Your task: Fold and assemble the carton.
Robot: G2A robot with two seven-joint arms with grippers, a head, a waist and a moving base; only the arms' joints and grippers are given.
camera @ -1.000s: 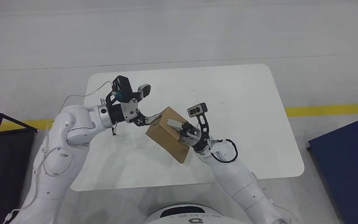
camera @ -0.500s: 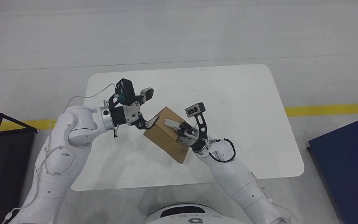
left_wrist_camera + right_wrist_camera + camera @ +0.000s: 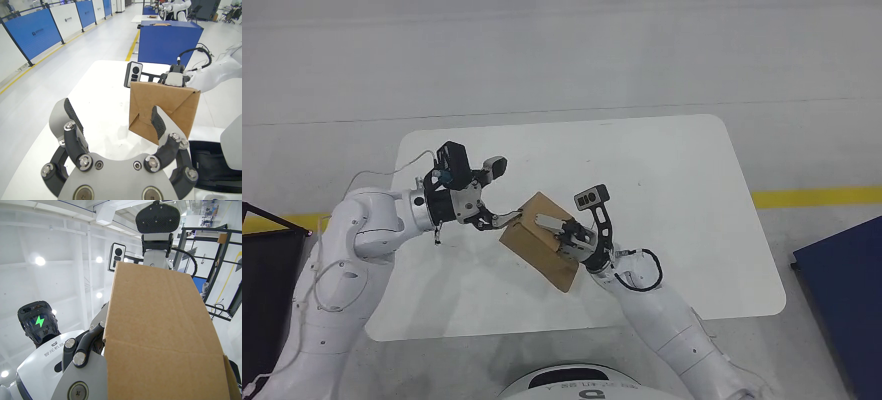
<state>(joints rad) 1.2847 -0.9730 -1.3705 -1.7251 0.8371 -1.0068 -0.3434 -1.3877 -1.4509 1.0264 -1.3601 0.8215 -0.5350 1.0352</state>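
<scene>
1. R gripper (image 3: 564, 233) pinches box (image 3: 539, 240) at one end, holding it tilted above counter (image 3: 672, 180).
2. L gripper (image 3: 111, 109) spread wide, one finger (image 3: 157, 121) on box's folded end; L arm elbow out.

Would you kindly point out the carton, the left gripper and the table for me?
carton (image 3: 166, 96), left wrist view, middle of its folded end face.
left gripper (image 3: 110, 106), left wrist view, midway between its fingertips.
table (image 3: 672, 170), top view, bare white top near the far edge.
</scene>
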